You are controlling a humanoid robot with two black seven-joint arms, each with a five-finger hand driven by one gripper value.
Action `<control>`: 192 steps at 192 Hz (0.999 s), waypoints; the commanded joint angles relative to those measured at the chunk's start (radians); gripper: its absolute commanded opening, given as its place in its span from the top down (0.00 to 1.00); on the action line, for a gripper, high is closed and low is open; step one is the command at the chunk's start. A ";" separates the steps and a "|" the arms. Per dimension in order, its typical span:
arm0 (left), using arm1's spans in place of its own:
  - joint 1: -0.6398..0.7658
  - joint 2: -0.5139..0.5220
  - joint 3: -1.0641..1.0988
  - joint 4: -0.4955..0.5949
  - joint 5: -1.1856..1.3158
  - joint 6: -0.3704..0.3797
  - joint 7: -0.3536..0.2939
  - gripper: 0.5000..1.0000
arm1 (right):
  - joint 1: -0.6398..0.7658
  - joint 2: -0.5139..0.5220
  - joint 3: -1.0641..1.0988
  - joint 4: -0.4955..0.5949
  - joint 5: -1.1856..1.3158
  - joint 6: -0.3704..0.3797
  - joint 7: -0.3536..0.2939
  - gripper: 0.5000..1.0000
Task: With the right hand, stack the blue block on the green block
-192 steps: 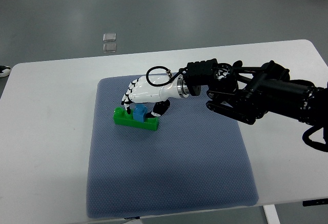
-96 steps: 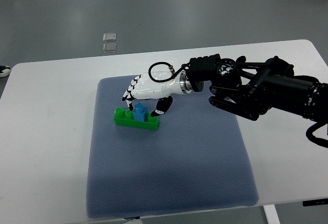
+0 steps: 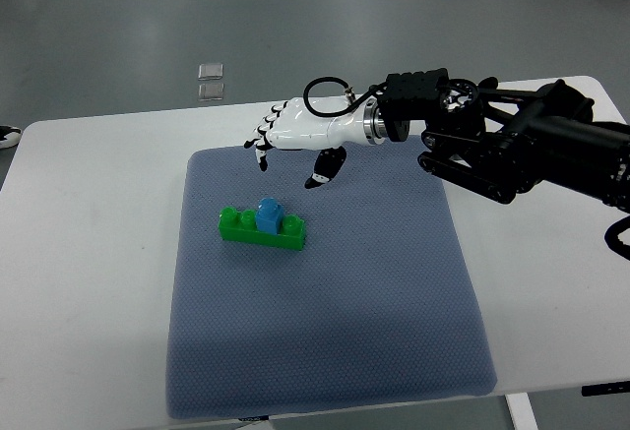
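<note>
Grey floor runs behind it all, and up front the white counter [image 3: 89, 253] carries a blue-grey mat [image 3: 325, 341] with a wide bare stretch nearest the camera. Moving up the mat, we reach the green block [image 3: 258, 234], a long studded brick lying flat, and the blue block [image 3: 267, 216] sits right on top of it, near the middle, upright and looking seated on the studs. Both look like hard, light plastic: stiff, smooth-sided, a bit slick, nothing fragile. If it needs re-seating, I'd say pinch the blue one across its two opposite side faces, low enough not to tip it, and press straight down. Farther back, the right hand [image 3: 293, 139] hangs above the mat's far edge, well apart from the stack, fingers loosely spread and holding nothing. Its black arm reaches in from the right. Beyond the counter, two small clear squares [image 3: 210, 80] lie on the floor.
</note>
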 commanded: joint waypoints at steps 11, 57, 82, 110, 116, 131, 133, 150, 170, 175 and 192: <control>0.000 0.000 0.000 0.000 0.000 0.000 0.000 0.00 | -0.004 -0.044 0.022 -0.019 0.101 -0.003 -0.006 0.17; 0.000 0.000 0.000 0.000 0.000 0.000 0.000 0.00 | -0.021 -0.076 0.071 -0.077 0.516 0.008 -0.007 0.17; 0.000 0.000 -0.001 0.000 0.000 0.000 0.000 0.00 | -0.042 -0.092 0.086 -0.099 0.810 0.008 -0.009 0.17; 0.000 0.000 -0.001 0.000 0.000 0.000 0.000 0.00 | -0.081 -0.090 0.088 -0.172 1.095 0.014 -0.009 0.17; 0.000 0.000 0.000 0.000 0.000 0.000 0.000 0.00 | -0.096 -0.090 0.094 -0.188 1.154 0.025 -0.009 0.17; 0.000 0.000 -0.001 0.000 0.000 0.000 0.000 0.00 | -0.133 -0.087 0.128 -0.218 1.276 0.057 -0.009 0.17; 0.000 0.000 0.000 0.000 0.000 0.000 0.000 0.00 | -0.139 -0.087 0.135 -0.223 1.293 0.062 -0.009 0.17; 0.003 0.000 -0.001 0.000 0.000 0.000 0.000 0.00 | -0.184 -0.078 0.192 -0.251 1.402 0.082 -0.015 0.17; 0.005 0.000 -0.001 0.000 0.000 0.000 0.000 0.00 | -0.253 -0.069 0.264 -0.257 1.497 0.085 -0.063 0.17; 0.006 0.000 -0.001 0.000 -0.001 0.000 0.000 0.00 | -0.266 -0.066 0.279 -0.257 1.513 0.085 -0.073 0.17; 0.008 0.000 -0.001 0.000 0.000 0.000 0.000 0.00 | -0.299 -0.039 0.333 -0.258 1.573 0.098 -0.096 0.17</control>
